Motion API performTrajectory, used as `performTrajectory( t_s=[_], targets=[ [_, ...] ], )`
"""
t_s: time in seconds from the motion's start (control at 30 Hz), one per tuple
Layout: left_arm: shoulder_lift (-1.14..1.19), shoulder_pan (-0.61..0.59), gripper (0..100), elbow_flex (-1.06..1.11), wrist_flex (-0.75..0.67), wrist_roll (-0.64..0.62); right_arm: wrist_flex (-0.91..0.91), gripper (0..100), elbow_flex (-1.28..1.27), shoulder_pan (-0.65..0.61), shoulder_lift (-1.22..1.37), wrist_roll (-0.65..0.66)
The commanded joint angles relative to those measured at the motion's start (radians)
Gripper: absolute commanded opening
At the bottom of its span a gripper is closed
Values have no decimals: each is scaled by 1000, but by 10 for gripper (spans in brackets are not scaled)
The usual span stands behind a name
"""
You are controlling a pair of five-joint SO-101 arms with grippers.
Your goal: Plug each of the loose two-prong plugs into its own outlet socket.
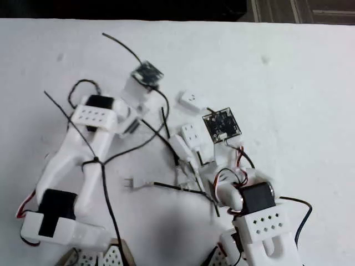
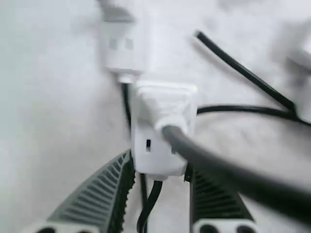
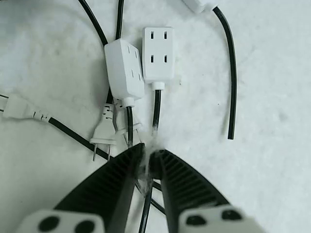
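- Left wrist view shows the left pincer [image 2: 159, 170] clamped narrow on the lower end of a white outlet block [image 2: 163, 126] at frame centre. A thick dark cord [image 2: 233, 179] crosses in front of it toward the lower right.
- Right wrist view has the right pincer [image 3: 146, 156] nearly closed at bottom centre. It pinches a black cord [image 3: 155, 109] that seems to run up to the flat outlet [image 3: 158, 53] near the top.
- Just left of that outlet lies a cube outlet [image 3: 124, 68], touching it or nearly so. Below it a loose two-prong plug [image 3: 103, 132] lies with its prongs toward the bottom edge. A second plug [image 3: 17, 109] sits at the left edge.
- As receptacles, the sockets are unfilled except the upper one at the left pincer, which holds a plug: every slot visible on the flat outlet is empty.
- Risk: cords overlap around both pincers, so pulling one would likely drag a neighbouring outlet or plug across the worktop [image 1: 310, 83].
- Risk: held by its cord and not its body, the flat outlet may swing and spoil prong alignment.
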State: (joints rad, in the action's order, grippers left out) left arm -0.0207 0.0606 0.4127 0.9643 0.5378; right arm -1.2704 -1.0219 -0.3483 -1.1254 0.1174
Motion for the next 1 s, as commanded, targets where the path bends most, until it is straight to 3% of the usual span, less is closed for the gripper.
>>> performTrajectory(
  t_s=[0.0,0.23,0.47,0.83,0.97],
  targets=[
    [-62,-84,72,-32,-153,2,18,23,43,7,-12,-12],
    [-62,-136,306,-32,-241,-138,68,24,-5,4,-12,-11],
    [-73,-136,302,-43,-212,-127,71,25,-12,4,-12,-9],
    [-283,-131,298,-81,133,-124,65,27,-14,-4,-12,-5],
    [-472,-130,298,-11,241,-127,36,28,-8,-91,12,-3]
  ],
)
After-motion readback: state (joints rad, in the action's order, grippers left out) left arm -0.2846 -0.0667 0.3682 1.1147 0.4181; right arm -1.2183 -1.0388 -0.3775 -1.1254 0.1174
